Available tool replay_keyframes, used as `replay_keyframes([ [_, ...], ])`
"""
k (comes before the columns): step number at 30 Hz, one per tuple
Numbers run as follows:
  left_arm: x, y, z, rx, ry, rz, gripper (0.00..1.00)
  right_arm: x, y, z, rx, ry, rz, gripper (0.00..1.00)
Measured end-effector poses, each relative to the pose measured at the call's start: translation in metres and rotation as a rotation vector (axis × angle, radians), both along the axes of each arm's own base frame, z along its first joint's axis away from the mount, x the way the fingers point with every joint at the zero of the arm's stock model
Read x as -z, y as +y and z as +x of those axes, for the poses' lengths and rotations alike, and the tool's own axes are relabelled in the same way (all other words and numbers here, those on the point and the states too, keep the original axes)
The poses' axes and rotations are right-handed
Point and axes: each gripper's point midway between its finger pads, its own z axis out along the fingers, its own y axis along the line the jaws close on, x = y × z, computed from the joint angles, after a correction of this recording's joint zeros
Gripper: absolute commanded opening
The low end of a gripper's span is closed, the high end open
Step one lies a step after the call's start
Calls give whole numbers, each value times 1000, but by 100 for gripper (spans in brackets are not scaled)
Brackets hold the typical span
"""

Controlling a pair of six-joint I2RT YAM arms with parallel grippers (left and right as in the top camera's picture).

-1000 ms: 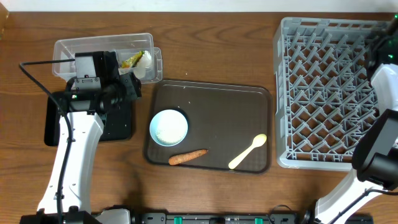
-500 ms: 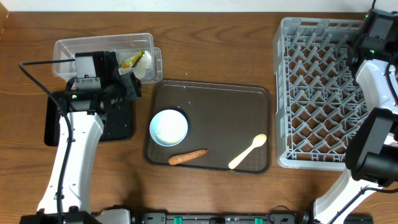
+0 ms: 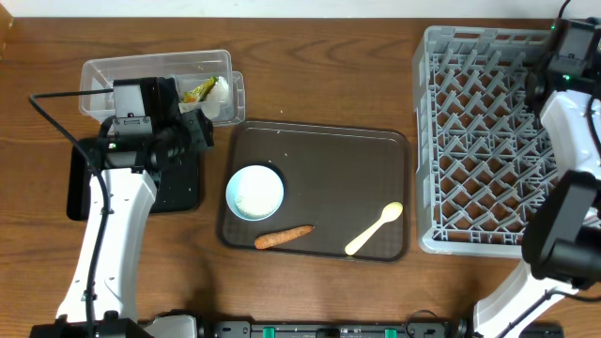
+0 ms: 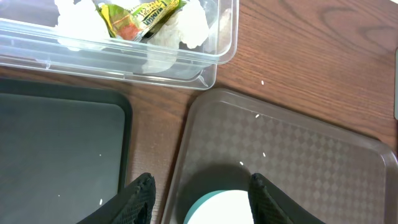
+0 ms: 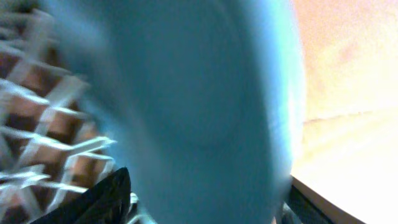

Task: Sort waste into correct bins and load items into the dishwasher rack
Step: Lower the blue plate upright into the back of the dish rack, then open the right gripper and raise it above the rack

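Note:
A light-blue bowl (image 3: 254, 192) holding white rice sits on the left of the brown tray, with the orange carrot (image 3: 284, 236) and cream spoon (image 3: 374, 229) near the tray's front edge. My left gripper (image 4: 200, 183) hangs open behind and to the left of that bowl, holding nothing. The clear tub (image 3: 113, 80) contains white tissue (image 4: 186, 22) and the yellow-green wrapper (image 4: 140, 15). My right gripper (image 5: 205, 202) is over the rack's (image 3: 470, 141) far right corner, fingers spread wide. A blurred light-blue bowl (image 5: 199, 106) fills the space between them; contact is unclear.
The shallow black tray (image 3: 183, 188) lies under my left arm, left of the dark brown serving tray (image 3: 338, 160). A few white grains dot the wood (image 4: 262, 81) and both trays. The right arm covers the rack's far right corner.
My right arm swung in from the right edge over the rack's far right corner, and its jaws spread from shut to wide. The left arm has not moved.

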Motion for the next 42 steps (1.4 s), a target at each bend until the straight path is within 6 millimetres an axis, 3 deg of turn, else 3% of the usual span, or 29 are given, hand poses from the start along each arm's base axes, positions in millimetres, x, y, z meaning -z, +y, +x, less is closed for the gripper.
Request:
replay_keyframes([
  [4,0,0,0,0,1,0,51,-16,25,8,-136,-56,114,75],
  [10,0,0,-1,0,3,0,51,-36,52,4,-244,-113,234,76],
  [16,1,0,-1,0,8,0,51,-29,69,4,-286,-98,300,78],
  [30,1,0,-2,0,9,-1,51,-21,145,27,-499,-92,422,77],
  [35,3,0,-4,0,19,-1,51,-11,184,26,-614,-58,538,83],
  [42,3,0,-4,0,20,-1,51,6,250,8,-793,31,789,87],
])
